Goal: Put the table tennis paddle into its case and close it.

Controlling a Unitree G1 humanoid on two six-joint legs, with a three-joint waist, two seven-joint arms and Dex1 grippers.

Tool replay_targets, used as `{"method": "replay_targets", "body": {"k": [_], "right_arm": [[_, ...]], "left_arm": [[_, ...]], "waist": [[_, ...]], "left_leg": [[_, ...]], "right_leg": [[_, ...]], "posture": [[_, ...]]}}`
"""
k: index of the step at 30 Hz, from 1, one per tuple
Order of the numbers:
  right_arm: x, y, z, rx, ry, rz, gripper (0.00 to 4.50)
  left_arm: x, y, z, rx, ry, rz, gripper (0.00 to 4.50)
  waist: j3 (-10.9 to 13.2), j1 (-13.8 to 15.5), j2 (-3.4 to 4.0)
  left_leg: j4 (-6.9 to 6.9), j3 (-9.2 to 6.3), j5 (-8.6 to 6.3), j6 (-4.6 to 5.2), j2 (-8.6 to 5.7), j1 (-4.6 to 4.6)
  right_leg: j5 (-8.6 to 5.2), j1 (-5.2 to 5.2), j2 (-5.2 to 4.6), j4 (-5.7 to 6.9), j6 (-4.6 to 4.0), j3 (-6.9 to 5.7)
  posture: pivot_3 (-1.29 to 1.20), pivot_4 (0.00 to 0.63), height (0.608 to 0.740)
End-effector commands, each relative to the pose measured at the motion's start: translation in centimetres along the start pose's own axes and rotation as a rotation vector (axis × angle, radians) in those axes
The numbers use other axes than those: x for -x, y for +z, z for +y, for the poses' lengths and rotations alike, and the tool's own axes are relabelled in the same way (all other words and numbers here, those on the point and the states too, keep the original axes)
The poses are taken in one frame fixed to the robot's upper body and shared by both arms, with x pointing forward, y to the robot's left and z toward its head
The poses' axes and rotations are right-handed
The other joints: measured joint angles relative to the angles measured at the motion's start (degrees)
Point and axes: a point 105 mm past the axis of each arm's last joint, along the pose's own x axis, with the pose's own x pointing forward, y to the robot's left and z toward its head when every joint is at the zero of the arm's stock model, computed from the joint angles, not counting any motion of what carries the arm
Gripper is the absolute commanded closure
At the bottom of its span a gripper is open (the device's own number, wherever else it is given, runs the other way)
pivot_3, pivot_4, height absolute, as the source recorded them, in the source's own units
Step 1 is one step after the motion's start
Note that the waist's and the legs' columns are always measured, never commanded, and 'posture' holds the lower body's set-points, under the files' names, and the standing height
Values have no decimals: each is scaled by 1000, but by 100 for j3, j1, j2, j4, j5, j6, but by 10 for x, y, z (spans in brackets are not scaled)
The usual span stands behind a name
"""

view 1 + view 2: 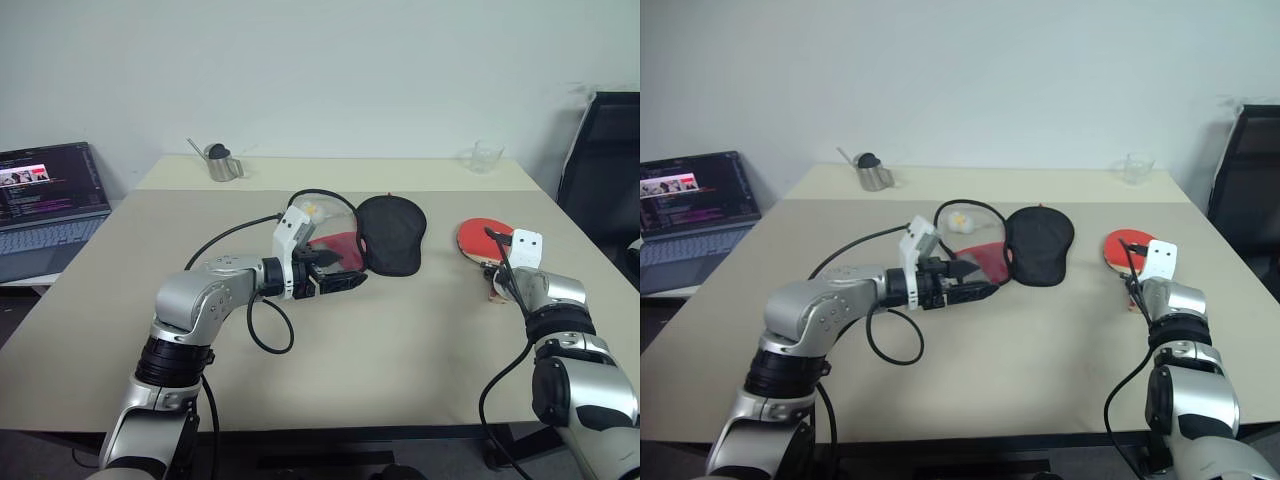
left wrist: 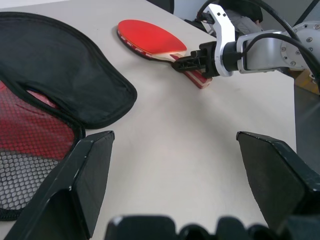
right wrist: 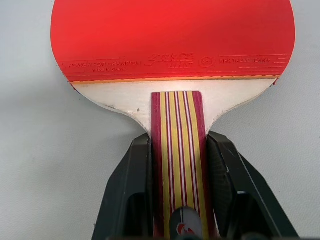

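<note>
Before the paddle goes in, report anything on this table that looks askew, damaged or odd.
Nothing looks damaged or spilled. The case lies open on the table, its black flap folded back from the red lining. The table tennis paddle lies flat, handle between the right gripper's fingers. The left gripper hangs open beside the case.

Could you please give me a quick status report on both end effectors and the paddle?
Left end effector open beside the case. Right end effector shut on the paddle handle, paddle flat on table. Path between looks clear.

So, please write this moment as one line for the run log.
right gripper: fingers on both sides of the table tennis paddle handle, paddle flat on table | left gripper: open, empty, beside the case | case: open, paddle not in
</note>
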Motion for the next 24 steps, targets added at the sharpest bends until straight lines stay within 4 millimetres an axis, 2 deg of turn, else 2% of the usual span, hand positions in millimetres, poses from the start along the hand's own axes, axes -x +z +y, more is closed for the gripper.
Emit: {"method": "replay_targets", "body": {"k": [1,4,9,13,19,24], "right_arm": [[15,45,25,-6,73,-126,3408],[27,72,48,-27,128,-195,3408],[30,85,71,-32,161,-237,3408],[27,80,97,-49,203,-226,3408],[20,56,142,-46,266,-201,3408],[19,44,164,-48,293,-197,3408]], "left_arm": [[5,10,-2,-27,-2,-32,214],[6,10,-2,-27,0,-32,214],[7,11,-2,-27,6,-37,214],[8,10,-2,-24,12,-38,214],[10,7,-5,-18,24,-36,214],[17,7,-6,-15,52,-34,214]], "waist": [[2,-18,2],[11,-98,16],[15,-73,23],[15,-58,23],[18,-64,26],[20,-56,27]], "left_leg": [[-1,0,0,0,0,-1],[-3,15,0,0,0,-24],[-14,10,0,0,2,-32],[-14,11,-1,1,-1,-43],[-13,9,-1,1,0,-47],[-11,6,-1,1,-1,-55]], "right_leg": [[0,-2,0,0,0,1],[2,-38,1,11,-1,24],[1,-45,10,2,-2,19],[1,-46,2,-10,0,16],[1,-50,-1,-7,-1,13],[2,-53,-3,-7,-2,9]], "posture": [[0,150,740],[0,150,740],[0,150,740],[0,150,740],[0,150,740],[0,150,740]]}}
